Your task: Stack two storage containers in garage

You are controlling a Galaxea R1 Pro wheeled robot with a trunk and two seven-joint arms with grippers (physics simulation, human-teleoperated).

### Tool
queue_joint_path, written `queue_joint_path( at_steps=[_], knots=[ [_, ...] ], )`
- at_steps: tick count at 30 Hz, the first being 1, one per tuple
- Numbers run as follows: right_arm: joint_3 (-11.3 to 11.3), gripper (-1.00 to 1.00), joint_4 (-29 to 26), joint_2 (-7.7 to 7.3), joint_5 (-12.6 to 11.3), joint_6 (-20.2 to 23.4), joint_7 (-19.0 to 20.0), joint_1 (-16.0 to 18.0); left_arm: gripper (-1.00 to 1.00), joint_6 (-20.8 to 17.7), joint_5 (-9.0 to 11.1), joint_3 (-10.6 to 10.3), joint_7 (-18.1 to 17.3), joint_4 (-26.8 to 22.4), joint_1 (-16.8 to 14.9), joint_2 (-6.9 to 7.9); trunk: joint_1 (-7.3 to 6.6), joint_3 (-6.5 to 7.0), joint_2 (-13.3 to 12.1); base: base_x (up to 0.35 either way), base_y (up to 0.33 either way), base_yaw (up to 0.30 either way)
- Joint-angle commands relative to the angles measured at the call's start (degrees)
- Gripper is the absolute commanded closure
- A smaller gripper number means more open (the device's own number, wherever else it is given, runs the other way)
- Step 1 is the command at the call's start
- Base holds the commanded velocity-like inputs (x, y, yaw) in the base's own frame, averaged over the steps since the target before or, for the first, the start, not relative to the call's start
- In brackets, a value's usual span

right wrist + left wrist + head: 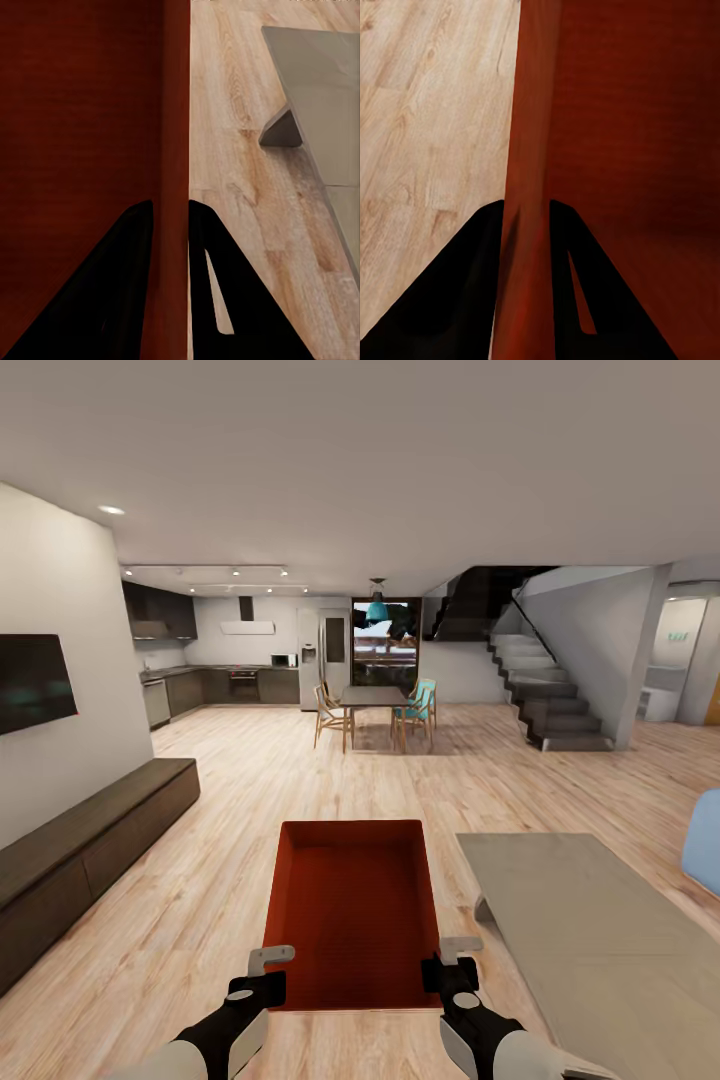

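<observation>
one storage container (352,905) is carried low in front of the robot, over the wood floor (230,810) of the living room, beside a grey low table (600,930). the left gripper (268,972) and the right gripper (450,960) each have their fingers clenched on a side wall. i think it is best to keep both arms level while driving, and steer clear of the table.

The storage container (352,905) is plain red-orange inside and out, its wall (526,150) a shade brighter than its darker bottom. The floor (260,780) is light wood plank with brown grain. The low table (600,930) is matte grey-beige; the media cabinet (90,850) is dark brown; the fingers (112,300) are black.
</observation>
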State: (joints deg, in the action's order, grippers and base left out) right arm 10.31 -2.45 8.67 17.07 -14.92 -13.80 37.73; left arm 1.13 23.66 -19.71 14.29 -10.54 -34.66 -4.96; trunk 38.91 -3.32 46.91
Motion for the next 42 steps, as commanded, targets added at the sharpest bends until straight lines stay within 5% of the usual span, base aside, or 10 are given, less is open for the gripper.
queue_joint_path(
  at_steps=[1, 42],
  knots=[
    [1.8, 1.00, 0.1, 0.00, 0.2, -0.2, -0.3, 0.1, 1.00, 0.0, 0.2, 0.1, 0.6, -0.1, -0.1, 0.04, 0.05, -0.09, 0.1, 0.322, 0.000, 0.000],
    [1.8, 1.00, 0.1, 0.03, 0.2, -0.2, -0.3, 0.1, 1.00, 0.0, 0.2, 0.1, 0.5, -0.1, -0.1, 0.04, 0.05, -0.09, 0.1, 0.322, 0.000, 0.000]
  ],
)
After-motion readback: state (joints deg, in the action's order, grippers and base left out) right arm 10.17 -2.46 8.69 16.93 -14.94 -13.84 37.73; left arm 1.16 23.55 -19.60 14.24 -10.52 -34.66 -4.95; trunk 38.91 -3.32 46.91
